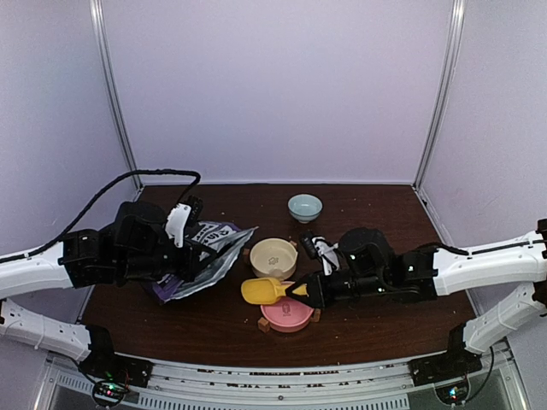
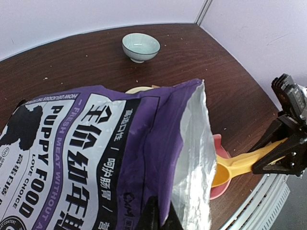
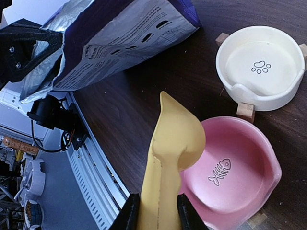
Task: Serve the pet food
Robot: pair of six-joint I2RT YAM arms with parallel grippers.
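bare table [image 1: 214, 318] strip between purple bag [image 1: 201, 256] and yellow scoop [image 1: 263, 291]; cream bowl [image 1: 273, 272] behind

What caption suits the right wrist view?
Right gripper holds the yellow scoop by its handle above the pink bowl's edge, pointing toward the open purple bag.

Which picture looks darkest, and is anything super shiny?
The right wrist view is darkest, filled with dark brown table; in the left wrist view the silver lining of the bag glares white; in the right wrist view the pink bowl shows only soft sheen.
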